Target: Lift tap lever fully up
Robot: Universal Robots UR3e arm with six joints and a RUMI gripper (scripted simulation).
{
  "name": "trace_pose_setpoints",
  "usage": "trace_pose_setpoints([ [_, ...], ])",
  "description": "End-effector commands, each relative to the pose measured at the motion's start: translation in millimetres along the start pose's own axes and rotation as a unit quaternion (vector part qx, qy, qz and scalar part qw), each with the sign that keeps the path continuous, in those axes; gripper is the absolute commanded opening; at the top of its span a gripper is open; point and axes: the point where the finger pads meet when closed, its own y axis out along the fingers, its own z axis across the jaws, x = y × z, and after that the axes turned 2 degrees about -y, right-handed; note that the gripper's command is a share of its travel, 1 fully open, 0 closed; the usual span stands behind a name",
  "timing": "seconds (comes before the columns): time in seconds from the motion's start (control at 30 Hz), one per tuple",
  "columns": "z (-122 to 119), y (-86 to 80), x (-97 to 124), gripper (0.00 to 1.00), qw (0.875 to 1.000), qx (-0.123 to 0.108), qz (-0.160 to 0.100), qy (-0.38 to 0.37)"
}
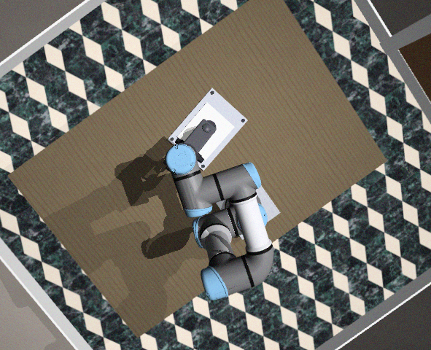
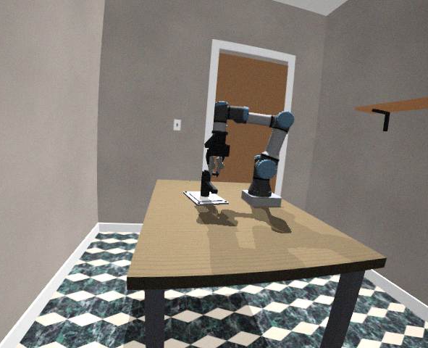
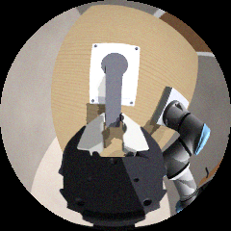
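Wrist view: the end effector (image 3: 114,126) is clenched on the near end of the tap's lever (image 3: 115,91), its two pale fingers pressing in from either side of the grey bar. The lever runs away from the camera to the rounded tap (image 3: 115,63), which stands on a white mounting plate (image 3: 98,53) fixed to the wooden worktop (image 3: 72,72). From the exterior view, the dark tap (image 2: 205,184) rises from its plate (image 2: 191,195) near the far end of the worktop (image 2: 225,243), with the end effector (image 2: 215,164) pointing downward above it and to its right. The arm (image 2: 261,119) folds back to its base plate (image 2: 275,202), just beside the tap's plate.
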Motion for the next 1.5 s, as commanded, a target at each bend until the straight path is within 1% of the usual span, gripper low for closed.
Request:
trace_pose_setpoints([
  [0.0,-1,-0.7,0,0.0,1.0,-0.001,0.001,0.0],
  [0.47,-1,-2.2,-1,0.0,1.0,-0.001,0.001,0.0],
  [0.7,0,-13.9,-4,0.0,1.0,-0.001,0.001,0.0],
  [0.77,0,-13.9,-4,0.0,1.0,-0.001,0.001,0.0],
  [0.97,0,-27.0,-9,0.0,1.0,-0.001,0.001,0.0],
  [1.1,0,-32.8,-12,0.0,1.0,-0.001,0.001,0.0],
  [1.47,0,-35.0,-13,0.0,1.0,-0.001,0.001,0.0],
])
